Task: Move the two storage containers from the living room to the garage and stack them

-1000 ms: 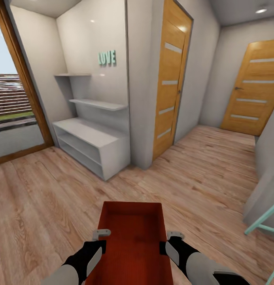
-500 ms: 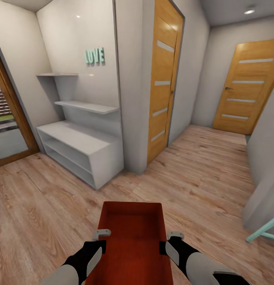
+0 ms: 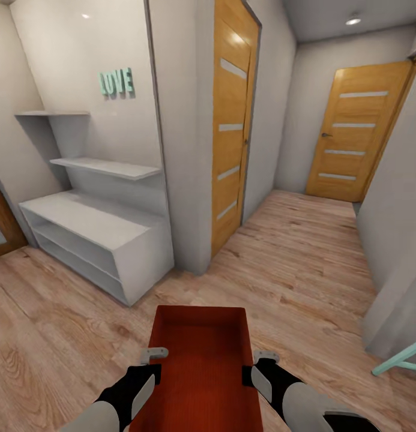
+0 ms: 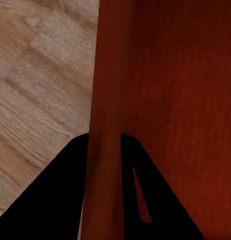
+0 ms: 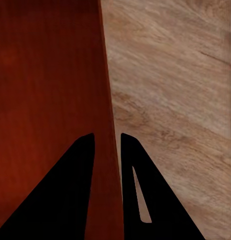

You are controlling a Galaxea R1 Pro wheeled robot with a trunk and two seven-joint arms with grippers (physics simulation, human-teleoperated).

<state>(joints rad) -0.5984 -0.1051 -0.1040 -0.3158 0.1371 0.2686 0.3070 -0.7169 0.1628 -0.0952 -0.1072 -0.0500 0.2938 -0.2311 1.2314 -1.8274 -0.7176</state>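
While it rides between the two arms, low and centred in the head view over the light wood-plank floor point(image 3: 304, 264), the item on record is one red-orange rectangular lidless storage container with finely ribbed walls point(image 3: 198, 360), long side running away from the robot.

Location: a hallway, not yet the garage. Ahead stand a white low shelving unit point(image 3: 93, 240) with wall shelves and mint "LOVE" lettering point(image 3: 116, 82), a near wooden door with pale slats point(image 3: 232, 120), and a far wooden door of the same make point(image 3: 355, 135).

Hold, left: left pincer point(image 4: 104, 142) straddles the left long wall, one finger outside and one inside, closed down on the thin rim.

Hold, right: right pincer point(image 5: 107, 142) does likewise on the opposite long wall, clamped on the rim.

Handling, by judgement:
- Weight: likely light; nothing shows in the part of the interior in view.
- Stiffness: rigid plastic look, though thin walls may flex or bow if squeezed unevenly.
- Surface: ribbing should give the fingers some bite; the smooth rim may slip under a jolt.
- Best purchase: mid-length of both long walls, as held, keeping the load level.
- Fragility: low.
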